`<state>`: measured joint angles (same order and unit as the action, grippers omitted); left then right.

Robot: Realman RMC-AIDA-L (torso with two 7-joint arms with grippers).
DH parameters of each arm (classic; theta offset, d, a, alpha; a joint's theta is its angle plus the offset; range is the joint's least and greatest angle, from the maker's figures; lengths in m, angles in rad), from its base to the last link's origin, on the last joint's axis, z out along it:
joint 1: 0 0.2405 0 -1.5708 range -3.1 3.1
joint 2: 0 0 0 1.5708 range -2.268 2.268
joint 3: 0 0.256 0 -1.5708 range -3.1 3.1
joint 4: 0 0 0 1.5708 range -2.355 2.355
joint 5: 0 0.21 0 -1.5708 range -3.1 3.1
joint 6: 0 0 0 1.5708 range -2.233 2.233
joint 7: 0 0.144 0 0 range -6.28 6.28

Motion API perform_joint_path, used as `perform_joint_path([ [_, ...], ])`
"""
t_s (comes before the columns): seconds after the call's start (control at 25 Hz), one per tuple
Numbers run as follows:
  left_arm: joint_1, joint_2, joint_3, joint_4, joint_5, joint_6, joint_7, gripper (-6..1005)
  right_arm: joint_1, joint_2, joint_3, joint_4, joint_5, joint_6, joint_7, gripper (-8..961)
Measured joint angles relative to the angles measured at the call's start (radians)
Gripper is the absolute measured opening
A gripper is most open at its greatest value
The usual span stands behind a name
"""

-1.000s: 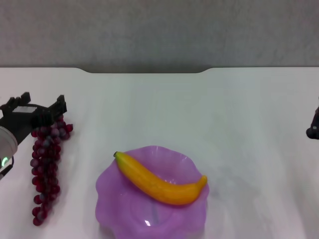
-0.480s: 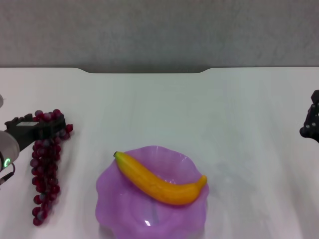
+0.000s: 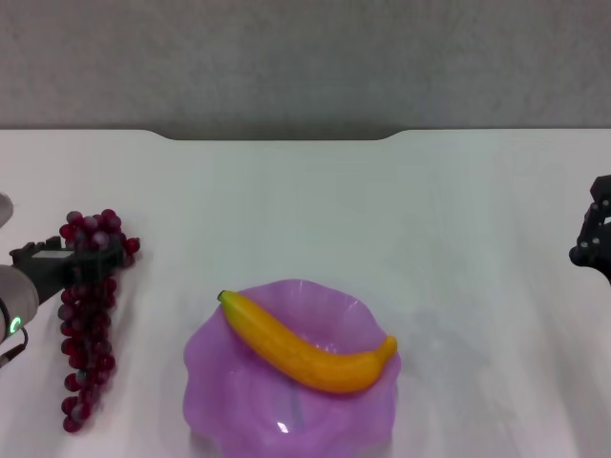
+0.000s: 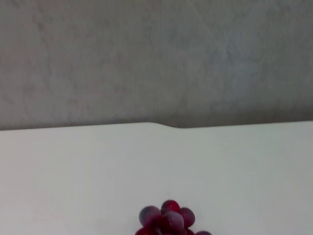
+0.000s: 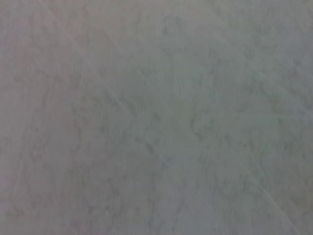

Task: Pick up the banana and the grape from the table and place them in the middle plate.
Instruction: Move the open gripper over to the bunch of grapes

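One item is left: the grape (image 3: 87, 320) lies on the worktop (image 3: 382, 210), left of the middle plate (image 3: 291, 396) holding the banana (image 3: 305, 345). Left tool (image 3: 72, 256) is over the bunch's upper end; grip unclear. A loose hold could shed grapes. Right tool (image 3: 594, 237) waits far right.

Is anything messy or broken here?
Nothing is spilled or broken. The banana lies across the purple plate, while the grapes are on the table with the left gripper over their top.
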<state>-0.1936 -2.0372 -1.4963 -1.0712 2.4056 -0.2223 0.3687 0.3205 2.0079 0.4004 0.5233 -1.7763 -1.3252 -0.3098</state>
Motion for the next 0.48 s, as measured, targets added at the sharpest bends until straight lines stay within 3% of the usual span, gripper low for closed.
perform_joint_path([
  [0.48, -0.044, 0.000, 0.050, 0.118, 0.045, 0.084, 0.008, 877, 0.000, 0.000, -0.001, 0.003, -0.005, -0.001, 0.009, -1],
])
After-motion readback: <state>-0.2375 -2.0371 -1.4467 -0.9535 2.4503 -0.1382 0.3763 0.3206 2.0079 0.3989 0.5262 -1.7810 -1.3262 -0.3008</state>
